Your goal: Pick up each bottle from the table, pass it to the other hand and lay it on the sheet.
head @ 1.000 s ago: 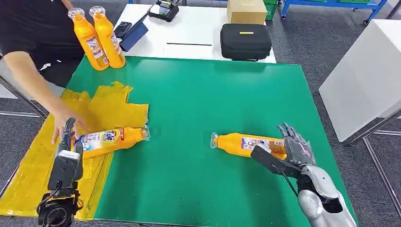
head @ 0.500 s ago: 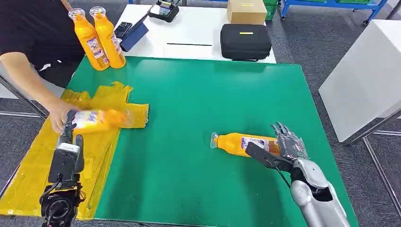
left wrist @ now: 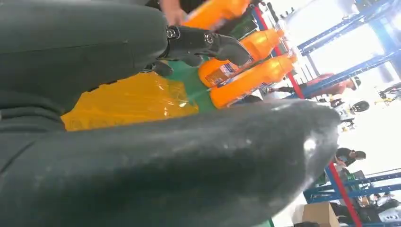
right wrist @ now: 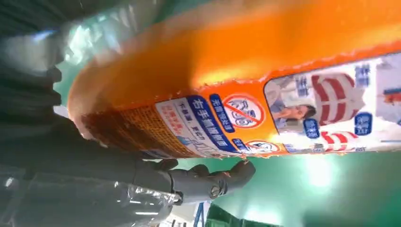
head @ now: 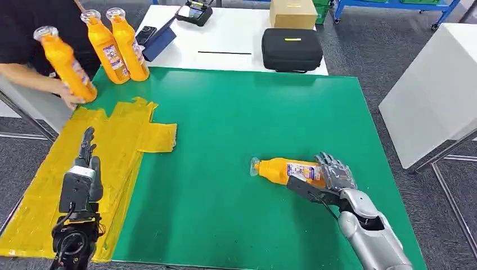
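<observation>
Orange bottle (head: 287,170) (blue, red and white label) on the green table (head: 236,124); yellow sheet (head: 115,138) at left; black case (head: 292,49) far.

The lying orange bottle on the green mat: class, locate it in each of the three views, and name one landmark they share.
Head view: lying bottle right of centre, at the right hand.
Left wrist view: not in it.
Right wrist view: label and body across the frame.
Shared landmark: green mat.

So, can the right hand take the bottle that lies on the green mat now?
Probably yes. The right hand is already at the base of the lying bottle, fingers spread around it, and nothing on the green mat stands between them.
</observation>
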`<state>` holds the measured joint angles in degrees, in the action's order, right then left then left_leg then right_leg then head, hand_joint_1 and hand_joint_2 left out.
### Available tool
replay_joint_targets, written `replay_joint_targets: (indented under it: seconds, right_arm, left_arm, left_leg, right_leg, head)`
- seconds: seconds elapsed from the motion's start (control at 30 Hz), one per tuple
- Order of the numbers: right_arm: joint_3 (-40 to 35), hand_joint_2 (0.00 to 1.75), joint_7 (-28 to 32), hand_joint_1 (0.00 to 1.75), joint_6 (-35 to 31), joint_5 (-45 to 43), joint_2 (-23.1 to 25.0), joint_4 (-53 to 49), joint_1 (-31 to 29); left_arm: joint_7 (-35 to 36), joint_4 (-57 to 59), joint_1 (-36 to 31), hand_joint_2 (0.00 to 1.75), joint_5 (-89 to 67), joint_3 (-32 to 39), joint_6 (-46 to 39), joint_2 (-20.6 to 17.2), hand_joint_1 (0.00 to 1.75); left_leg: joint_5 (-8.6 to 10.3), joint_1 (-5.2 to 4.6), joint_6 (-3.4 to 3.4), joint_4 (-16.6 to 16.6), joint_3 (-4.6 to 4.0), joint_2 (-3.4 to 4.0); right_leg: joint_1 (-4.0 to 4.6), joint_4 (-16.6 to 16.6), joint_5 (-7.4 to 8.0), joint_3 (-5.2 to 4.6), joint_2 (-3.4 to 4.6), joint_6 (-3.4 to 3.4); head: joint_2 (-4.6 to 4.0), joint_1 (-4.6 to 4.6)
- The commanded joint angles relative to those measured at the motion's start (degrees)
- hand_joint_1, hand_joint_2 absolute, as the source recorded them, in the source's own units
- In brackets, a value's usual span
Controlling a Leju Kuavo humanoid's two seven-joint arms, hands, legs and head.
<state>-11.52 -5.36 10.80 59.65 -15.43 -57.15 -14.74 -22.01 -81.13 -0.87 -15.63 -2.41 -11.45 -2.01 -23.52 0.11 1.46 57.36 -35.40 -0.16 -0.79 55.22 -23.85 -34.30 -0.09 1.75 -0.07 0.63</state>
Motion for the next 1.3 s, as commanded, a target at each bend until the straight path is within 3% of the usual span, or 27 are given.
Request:
replay_joint_targets:
  seconds: [0.03,0.07,0.4,0.67,0.7,1.0,1.23,1.27,1.3]
  right_arm:
    - [-11.63,1.75,1.36,0.00,2.47,-0.26,2.72,26.97,-9.03]
    - [-12.10,1.75,3.11,1.71,3.76,-1.50,2.35,28.14,-9.03]
    - [-13.62,1.75,5.60,1.75,4.91,-6.97,2.26,28.56,-12.40]
    - [-15.52,1.75,5.03,1.75,5.00,-7.26,2.16,26.94,-11.72]
    - [-15.60,1.75,4.68,1.75,4.52,-8.07,2.08,26.22,-11.02]
    - [-15.64,1.75,4.68,1.75,4.45,-8.06,2.04,26.19,-10.85]
    - [-13.87,1.75,5.01,1.75,2.15,-10.35,2.36,24.12,-9.71]
    - [-10.45,1.75,7.97,1.75,-0.44,-14.94,3.35,21.22,-8.37]
    - [-1.26,1.75,24.63,1.75,7.21,-30.87,7.35,14.91,-6.03]
  left_arm:
    - [-0.49,7.07,-5.52,0.00,2.81,-4.26,-0.22,-1.80,0.00]
    - [-0.73,7.52,-5.92,0.00,3.39,-4.51,-0.55,-1.89,0.00]
    - [-0.27,9.05,-5.39,0.00,6.88,-5.24,-1.12,-2.38,0.00]
    - [0.16,8.53,-5.80,0.00,7.50,-4.86,-0.87,-1.88,0.00]
    - [0.15,7.87,-5.73,0.00,7.44,-4.64,-0.82,-1.72,0.00]
    - [0.16,7.77,-5.76,0.00,7.46,-4.66,-0.80,-1.67,0.00]
    - [0.63,6.83,-5.38,0.00,8.36,-4.24,0.04,-1.42,0.00]
    - [2.14,6.16,-4.98,0.00,10.50,-3.81,2.15,-1.06,0.00]
    - [3.87,5.07,-4.10,0.00,21.15,-2.52,10.82,0.12,0.00]
  left_leg:
    - [-0.05,0.08,-0.12,-0.13,0.50,0.14]
    - [-0.08,0.09,-0.15,-0.14,0.63,0.19]
    - [-0.57,0.07,-0.19,-0.10,1.92,0.53]
    - [-0.45,0.07,-0.08,-0.16,1.94,0.45]
    - [-0.48,0.09,-0.07,-0.15,1.98,0.44]
    - [-0.50,0.11,-0.16,-0.08,1.93,0.35]
    - [-0.57,0.13,-0.13,-0.09,2.01,0.43]
    - [-0.56,0.11,-0.13,-0.09,2.01,0.44]
    - [-0.54,0.12,-0.16,-0.12,1.98,0.37]
  right_leg:
    - [0.09,-0.18,0.01,0.46,0.11,-0.12]
    - [0.09,-0.19,0.00,0.55,0.14,-0.15]
    - [0.08,-0.19,-0.41,1.04,0.39,-0.15]
    - [0.09,-0.26,-0.24,1.28,0.33,-0.17]
    - [0.11,-0.27,-0.25,1.72,0.32,-0.14]
    - [0.13,-0.21,-0.34,1.21,0.22,-0.17]
    - [0.14,-0.24,-0.36,1.56,0.31,-0.15]
    - [0.12,-0.22,-0.35,1.55,0.32,-0.14]
    - [0.13,-0.25,-0.35,1.52,0.25,-0.17]
  head:
    - [0.00,0.00]
    - [0.00,0.00]
    - [0.00,0.00]
    - [0.00,0.00]
    - [0.00,0.00]
    - [0.00,0.00]
    - [0.00,0.00]
    - [0.00,0.00]
    - [0.00,0.00]
